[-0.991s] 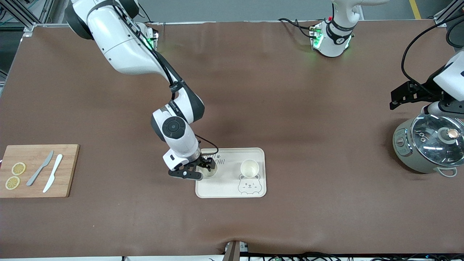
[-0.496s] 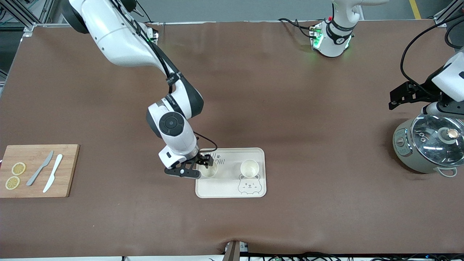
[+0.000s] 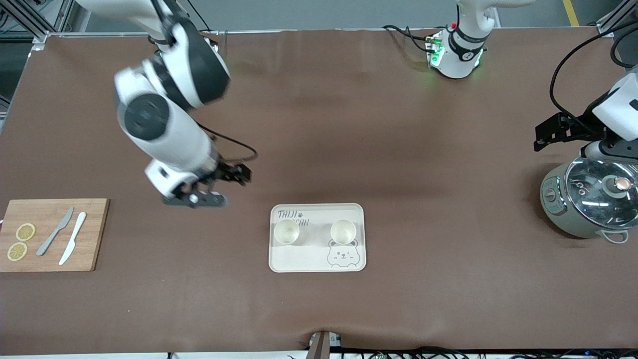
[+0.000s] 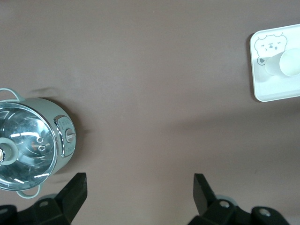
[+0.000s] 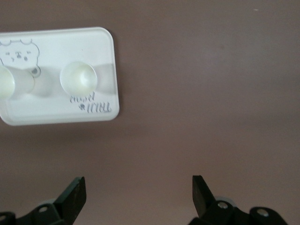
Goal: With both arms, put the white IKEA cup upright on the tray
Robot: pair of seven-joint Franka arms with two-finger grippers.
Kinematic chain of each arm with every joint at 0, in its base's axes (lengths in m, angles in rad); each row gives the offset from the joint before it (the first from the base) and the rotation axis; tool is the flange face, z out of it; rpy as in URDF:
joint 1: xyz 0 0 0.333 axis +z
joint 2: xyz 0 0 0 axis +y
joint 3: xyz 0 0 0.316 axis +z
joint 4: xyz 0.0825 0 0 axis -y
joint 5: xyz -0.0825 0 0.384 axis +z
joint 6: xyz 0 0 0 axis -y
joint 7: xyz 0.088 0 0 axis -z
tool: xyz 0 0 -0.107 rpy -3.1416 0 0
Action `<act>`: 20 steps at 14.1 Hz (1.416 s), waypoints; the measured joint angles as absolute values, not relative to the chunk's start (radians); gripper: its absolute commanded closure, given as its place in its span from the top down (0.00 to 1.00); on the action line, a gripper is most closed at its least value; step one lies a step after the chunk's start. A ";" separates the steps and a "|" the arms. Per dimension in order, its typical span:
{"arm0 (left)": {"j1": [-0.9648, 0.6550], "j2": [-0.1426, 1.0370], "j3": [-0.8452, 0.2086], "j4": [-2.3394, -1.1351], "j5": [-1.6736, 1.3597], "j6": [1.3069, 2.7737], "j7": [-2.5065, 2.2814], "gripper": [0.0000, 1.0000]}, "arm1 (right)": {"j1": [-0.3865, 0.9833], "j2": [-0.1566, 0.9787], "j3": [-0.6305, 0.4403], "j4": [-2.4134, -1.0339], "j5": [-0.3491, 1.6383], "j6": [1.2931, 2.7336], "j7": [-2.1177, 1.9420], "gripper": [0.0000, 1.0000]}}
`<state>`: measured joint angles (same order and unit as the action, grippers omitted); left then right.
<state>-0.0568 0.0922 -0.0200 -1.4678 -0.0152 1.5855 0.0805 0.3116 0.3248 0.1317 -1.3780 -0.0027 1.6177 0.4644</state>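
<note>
Front view: two white cups upright on the cream tray (image 3: 319, 259); one cup (image 3: 287, 232) at the end toward the right arm, just below the TAIJI lettering; the other cup (image 3: 343, 231) at the end toward the left arm, right above the bear-face drawing; mouths up, apart from each other, nothing gripping either. Tray's long axis running along the table from one arm's end to the other.

Key relation for any next move: right gripper (image 3: 227, 175) up in the air over bare brown table, off the tray toward the right arm's end; fingers spread wide and empty in the right wrist view (image 5: 136, 197), both cups visible there. Left gripper (image 3: 543, 142) way off at the left arm's end, hovering by the grey-green pot with the glass lid (image 3: 590, 199); fingers also spread and empty in the left wrist view (image 4: 138, 197); just waiting. So right arm clearly the nearer one to the tray.

Looks basically done; probably only retreating left.

Count: two cups, one tray, one pot, one wooden cutting board (image 3: 92, 234) carrying two knives and two lemon slices.
</note>
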 measured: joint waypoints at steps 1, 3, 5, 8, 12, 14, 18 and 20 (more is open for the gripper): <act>-0.057 0.092 -0.020 -1.468 -0.015 1.586 0.080 1.00 | 0.295 0.262 0.131 -1.412 -0.002 1.580 0.450 1.00; -0.057 0.092 -0.020 -1.468 -0.015 1.586 0.080 1.00 | 0.249 0.131 0.129 -1.523 -0.002 1.563 0.387 1.00; -0.056 0.092 -0.020 -1.468 -0.015 1.586 0.080 1.00 | 0.165 0.014 0.125 -1.642 -0.002 1.577 0.266 1.00; -0.056 0.092 -0.020 -1.468 -0.015 1.586 0.080 1.00 | 0.000 -0.095 0.116 -1.743 -0.001 1.603 0.101 1.00; -0.058 0.092 -0.020 -1.468 -0.015 1.586 0.080 1.00 | -0.151 -0.082 0.112 -1.724 0.000 1.660 -0.063 1.00; -0.058 0.092 -0.020 -1.468 -0.015 1.586 0.080 1.00 | -0.171 -0.036 0.112 -1.686 0.000 1.665 -0.092 1.00; -0.058 0.092 -0.020 -1.468 -0.015 1.586 0.080 1.00 | -0.192 0.028 0.113 -1.588 -0.001 1.630 -0.092 1.00; -0.058 0.092 -0.020 -1.468 -0.015 1.586 0.080 1.00 | -0.218 0.029 0.113 -1.562 -0.001 1.618 -0.093 1.00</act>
<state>-0.0582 0.0922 -0.0203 -1.4678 -0.0152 1.5856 0.0799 -0.2180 0.0287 0.1125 -1.5619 -0.0009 1.6175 -0.0928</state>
